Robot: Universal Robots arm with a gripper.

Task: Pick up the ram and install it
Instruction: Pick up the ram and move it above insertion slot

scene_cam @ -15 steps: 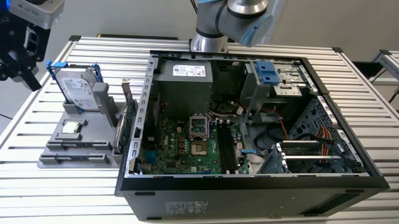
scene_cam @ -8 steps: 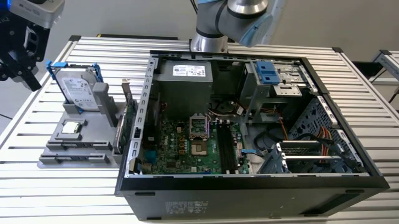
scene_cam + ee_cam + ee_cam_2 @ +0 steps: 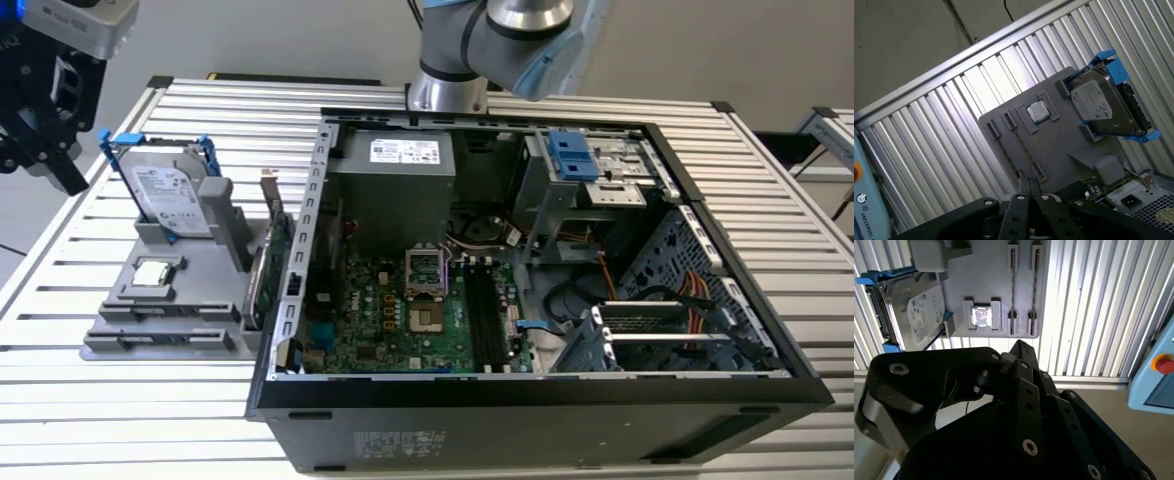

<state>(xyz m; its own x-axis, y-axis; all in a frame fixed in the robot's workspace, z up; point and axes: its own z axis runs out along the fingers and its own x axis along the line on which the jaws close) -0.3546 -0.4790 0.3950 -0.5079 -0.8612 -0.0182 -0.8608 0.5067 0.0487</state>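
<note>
Gripper [image 3: 1028,186]: above the grey parts holder [image 3: 1064,147] beside the open computer case [image 3: 561,385]; fingers together, holding nothing I can see. Ram: I judge pickup and install both outstanding.

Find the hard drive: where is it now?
On the exterior view's left: the hard drive stands in the gray holder on the slatted table, beside the open computer case.

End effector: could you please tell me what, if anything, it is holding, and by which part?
Nothing appears to be held: the end effector is shut, with nothing gripped in it.
</note>
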